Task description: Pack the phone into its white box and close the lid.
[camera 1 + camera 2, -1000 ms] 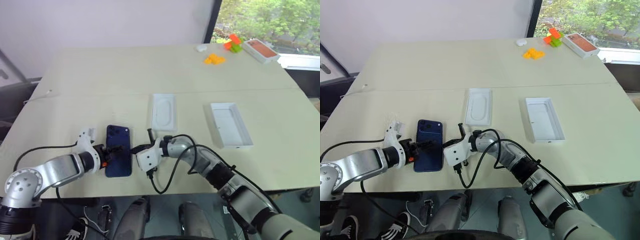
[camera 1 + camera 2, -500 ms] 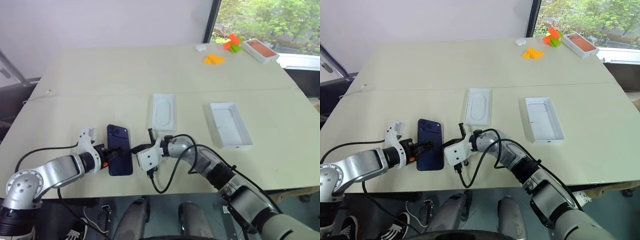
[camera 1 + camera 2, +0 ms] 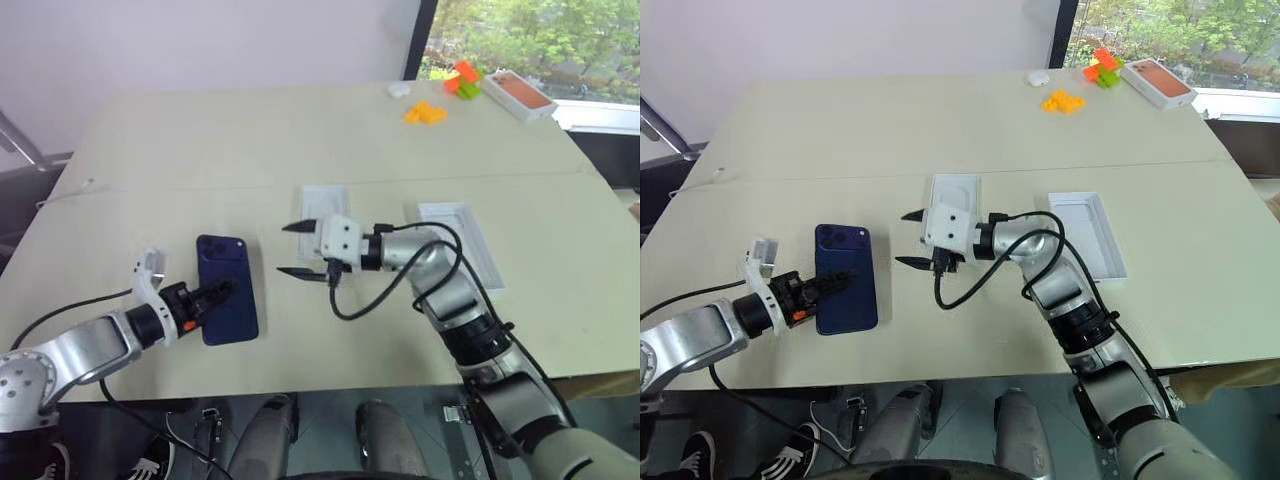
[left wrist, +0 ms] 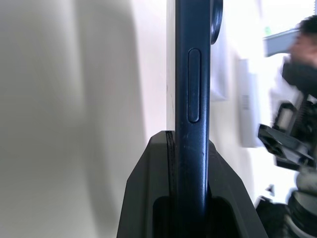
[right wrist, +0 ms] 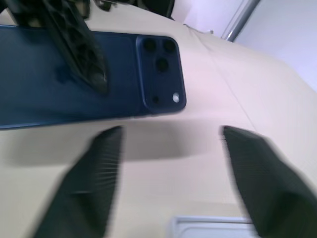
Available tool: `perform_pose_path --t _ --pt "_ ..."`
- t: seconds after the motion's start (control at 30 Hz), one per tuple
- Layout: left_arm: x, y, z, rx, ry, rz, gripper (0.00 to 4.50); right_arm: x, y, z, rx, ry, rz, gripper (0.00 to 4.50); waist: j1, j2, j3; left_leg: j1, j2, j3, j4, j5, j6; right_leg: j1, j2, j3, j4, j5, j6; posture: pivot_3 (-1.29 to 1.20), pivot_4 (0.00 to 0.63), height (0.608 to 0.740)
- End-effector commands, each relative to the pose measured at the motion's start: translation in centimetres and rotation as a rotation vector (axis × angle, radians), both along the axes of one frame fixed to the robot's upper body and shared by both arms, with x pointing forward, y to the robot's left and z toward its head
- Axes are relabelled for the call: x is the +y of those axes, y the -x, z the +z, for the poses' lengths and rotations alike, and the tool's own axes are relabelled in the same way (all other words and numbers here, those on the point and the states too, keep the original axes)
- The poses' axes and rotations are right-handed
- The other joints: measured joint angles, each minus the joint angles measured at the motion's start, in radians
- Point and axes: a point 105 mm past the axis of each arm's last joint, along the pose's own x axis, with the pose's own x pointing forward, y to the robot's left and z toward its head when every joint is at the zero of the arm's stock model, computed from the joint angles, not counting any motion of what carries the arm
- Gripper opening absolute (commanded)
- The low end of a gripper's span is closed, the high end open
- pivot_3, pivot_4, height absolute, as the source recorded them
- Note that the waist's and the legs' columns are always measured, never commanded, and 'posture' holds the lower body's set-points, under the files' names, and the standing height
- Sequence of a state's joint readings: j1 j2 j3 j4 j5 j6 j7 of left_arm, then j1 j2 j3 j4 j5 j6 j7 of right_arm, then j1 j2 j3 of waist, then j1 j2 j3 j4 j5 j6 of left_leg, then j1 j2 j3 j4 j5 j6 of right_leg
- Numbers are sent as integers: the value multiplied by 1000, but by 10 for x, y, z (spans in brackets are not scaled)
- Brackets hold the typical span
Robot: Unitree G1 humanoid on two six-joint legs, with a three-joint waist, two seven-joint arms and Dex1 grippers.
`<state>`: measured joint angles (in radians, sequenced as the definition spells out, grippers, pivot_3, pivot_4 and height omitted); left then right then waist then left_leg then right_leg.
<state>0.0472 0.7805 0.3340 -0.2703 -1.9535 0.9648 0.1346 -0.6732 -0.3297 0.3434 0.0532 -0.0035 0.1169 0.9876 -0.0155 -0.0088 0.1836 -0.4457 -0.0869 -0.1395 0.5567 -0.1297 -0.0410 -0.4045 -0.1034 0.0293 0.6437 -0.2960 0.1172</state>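
Looking down, you see the counter [image 3: 200, 140], the white box [image 3: 470, 245] right, the phone [image 3: 227, 300] left. Your left wrist view shows left fingers [image 4: 148, 198] clamping its edge; right fingers [image 3: 290, 271] spread wide.

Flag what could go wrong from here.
1. The left hand pinches the phone by one edge only, so it may tilt or slip.
2. The right hand hangs open over the table, off the phone; a lift goes unsupported.
3. The white box lies beyond the right arm, which may block the way.
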Motion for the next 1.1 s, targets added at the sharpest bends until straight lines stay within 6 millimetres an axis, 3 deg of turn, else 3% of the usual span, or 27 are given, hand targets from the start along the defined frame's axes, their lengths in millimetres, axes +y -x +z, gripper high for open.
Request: perform_pose_path --t 0.03,0.23,0.5,0.6,0.8,0.93,1.1 --pt "12 3 23 -107 66 -3 0 -12 -10 -16 71 109 -33 4308 0 0 0 0 0 0 0 0 0 1 -1 0 -1 0 0 0 150 740" --pt "15 0 22 -133 37 11 0 -28 -41 -29 92 251 -163 4308 -2 0 0 -5 -1 0 -1 0 1 -3 -1 0 -4 1 0 0 150 740" --pt "8 1 22 -144 50 9 0 -33 -39 -34 146 293 -146 4308 0 0 0 -5 0 0 -3 0 1 -1 0 0 -4 1 0 0 150 740" --pt "6 -1 22 -153 39 12 0 -34 -36 -38 160 313 -141 3492 0 0 0 -4 0 0 -2 0 1 -1 1 0 -4 1 0 0 150 740" --pt "-6 -7 36 -193 19 -18 0 -41 -40 -50 182 365 -193 523 2 0 0 -3 0 0 1 0 1 -1 1 -1 -2 1 0 0 150 740" --pt "-14 -9 48 -222 32 -39 0 -43 -40 -53 182 381 -209 476 2 0 0 0 -1 0 2 0 1 2 1 -1 -2 1 0 0 150 740" --pt "-11 -9 47 -213 25 -26 0 -43 -28 -41 201 339 -161 476 3 0 0 0 -1 0 1 0 1 3 1 -1 0 1 0 0 150 740"
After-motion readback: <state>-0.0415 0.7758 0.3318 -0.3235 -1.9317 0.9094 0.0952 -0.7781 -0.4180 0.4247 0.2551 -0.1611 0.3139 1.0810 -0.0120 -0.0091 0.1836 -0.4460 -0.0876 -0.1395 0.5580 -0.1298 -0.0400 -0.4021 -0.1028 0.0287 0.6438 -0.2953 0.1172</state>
